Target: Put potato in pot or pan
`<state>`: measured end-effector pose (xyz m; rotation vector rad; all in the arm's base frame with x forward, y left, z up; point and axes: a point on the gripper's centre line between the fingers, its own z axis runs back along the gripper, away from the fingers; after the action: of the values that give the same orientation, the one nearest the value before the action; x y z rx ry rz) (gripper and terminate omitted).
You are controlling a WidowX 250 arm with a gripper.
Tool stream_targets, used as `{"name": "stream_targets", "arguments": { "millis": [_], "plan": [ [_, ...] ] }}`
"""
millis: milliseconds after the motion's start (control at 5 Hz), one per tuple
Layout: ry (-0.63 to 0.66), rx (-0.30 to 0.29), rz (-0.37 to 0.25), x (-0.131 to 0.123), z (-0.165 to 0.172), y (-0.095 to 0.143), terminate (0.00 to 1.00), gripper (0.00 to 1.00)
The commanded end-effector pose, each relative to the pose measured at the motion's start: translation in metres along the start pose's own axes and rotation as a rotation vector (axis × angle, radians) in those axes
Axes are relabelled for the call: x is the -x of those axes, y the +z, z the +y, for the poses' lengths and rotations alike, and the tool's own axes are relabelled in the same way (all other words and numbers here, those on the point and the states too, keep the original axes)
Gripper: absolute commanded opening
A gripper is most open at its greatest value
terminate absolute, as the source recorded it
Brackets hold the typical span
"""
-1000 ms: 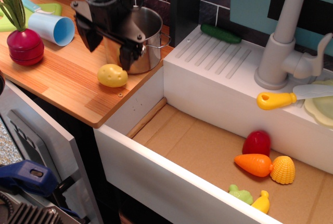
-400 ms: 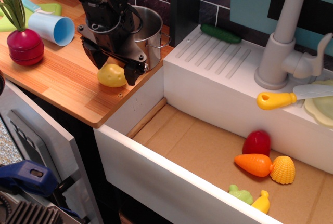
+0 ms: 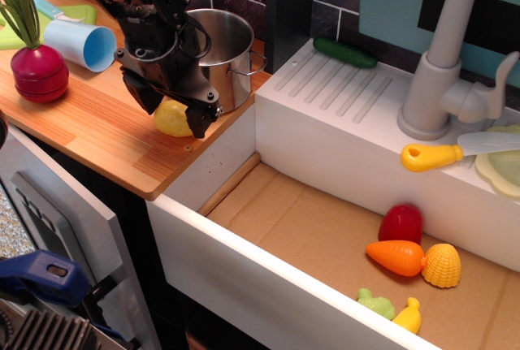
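Note:
The pale-yellow potato (image 3: 173,118) lies on the wooden counter (image 3: 97,135), just in front of the shiny steel pot (image 3: 237,82). My black gripper (image 3: 176,114) has come down over the potato. One finger stands at the potato's left and the other at its right, so the jaws straddle it and look open. The arm hides the potato's top and the pot's left side. The pot stands upright at the counter's back right corner and looks empty.
A light-blue cup (image 3: 81,44) lies on its side and a red radish toy (image 3: 39,71) stands at the counter's left. Right of the counter is a white sink basin holding a carrot (image 3: 396,257), a ribbed shell toy (image 3: 442,265) and a red toy (image 3: 400,222). A cucumber (image 3: 345,52) and a faucet (image 3: 443,58) are behind.
My gripper has dropped from above the pot's front down onto the counter, and its fingers now straddle the potato. The potato has barely shifted.

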<state>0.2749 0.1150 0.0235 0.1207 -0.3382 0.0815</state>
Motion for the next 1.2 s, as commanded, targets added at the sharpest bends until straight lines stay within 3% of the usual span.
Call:
{"name": "stream_targets", "arguments": {
  "millis": [0, 200, 400, 800, 1000],
  "plan": [
    [0.001, 0.013, -0.035, -0.005, 0.006, -0.004, 0.0, 1.0],
    [0.007, 0.017, -0.05, -0.008, 0.006, -0.012, 0.0, 1.0],
    [0.026, 0.005, -0.055, -0.008, 0.002, -0.013, 0.0, 0.0],
    [0.062, -0.042, 0.018, -0.004, -0.011, 0.017, 0.0, 0.0],
    [0.07, -0.096, 0.04, -0.005, -0.009, 0.037, 0.0, 1.0]
  ]
}}
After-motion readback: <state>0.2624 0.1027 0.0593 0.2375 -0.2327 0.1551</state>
